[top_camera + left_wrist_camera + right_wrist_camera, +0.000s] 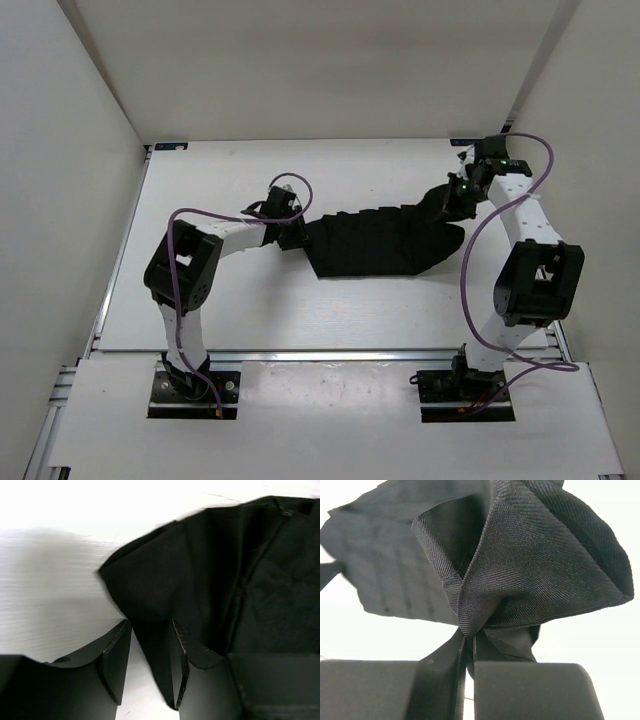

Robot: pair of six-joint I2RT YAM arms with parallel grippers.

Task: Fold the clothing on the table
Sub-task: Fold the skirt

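Your white table [200, 300] carries the black pleated clothing [375, 245], spread just right of centre with its long side running from 9 o'clock to 3 o'clock. At the garment's 2 o'clock corner, your right gripper [469, 642] has its jaws pressed together on a bunched fold of cloth, which is raised off the tabletop. At the 9 o'clock edge, your left gripper [150, 630] sits low with jaws spread, a flap of the cloth lying between its fingers, unpinched.

Black pleated clothing [385, 245] on white, faintly wood-grained table [250, 300].
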